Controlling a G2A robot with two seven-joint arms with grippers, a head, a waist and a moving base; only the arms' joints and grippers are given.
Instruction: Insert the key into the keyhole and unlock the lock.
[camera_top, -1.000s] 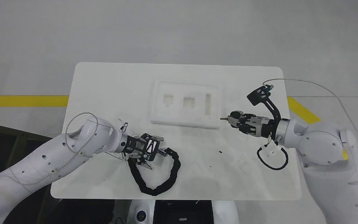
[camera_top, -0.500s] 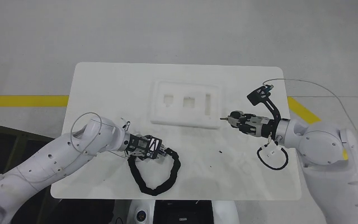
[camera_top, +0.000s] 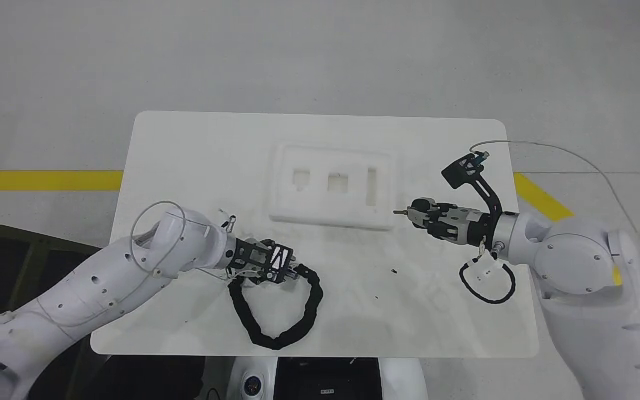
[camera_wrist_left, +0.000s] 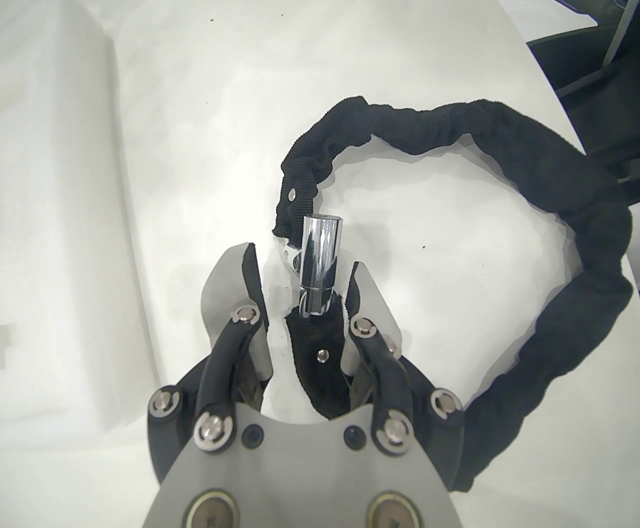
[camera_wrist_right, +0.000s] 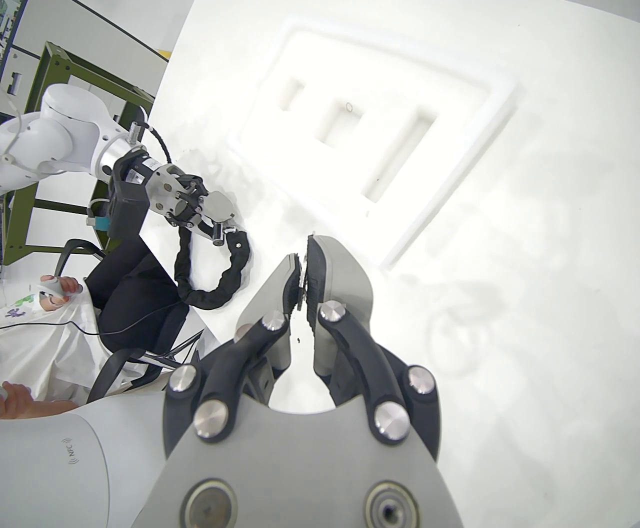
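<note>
Right gripper (camera_wrist_right: 302, 250) is where we begin: it is pinched together on one small metal key (camera_top: 402, 212), and we see just the key's tip poking out past the pads, pointing toward the tabletop's left edge. We place this gripper above the right half of the white tabletop (camera_top: 450, 300), just off the right end of the foam tray and well apart from the lock.

We count one lock: a chain lock (camera_wrist_left: 575, 200) in a black fabric sleeve, lying as a loop on the tabletop close to the near edge, left of its middle. Its shiny chrome cylinder (camera_wrist_left: 321, 260) joins the sleeve's two ends at the loop's far side. Our left gripper (camera_wrist_left: 302, 257) sits low over that spot, its jaws parted narrowly and straddling the sleeve end from which the cylinder sticks out. One jaw touches the fabric and the other stands a little clear of it. The cylinder's free end points away from the wrist, toward the right edge. We cannot make out the keyhole.

Farther out we count one white foam tray (camera_top: 330, 215) in the tabletop's far half, about midway between the left and right edges. It has three rectangular recesses (camera_top: 338, 182): two squarish, and one narrow slot at its right end.
</note>
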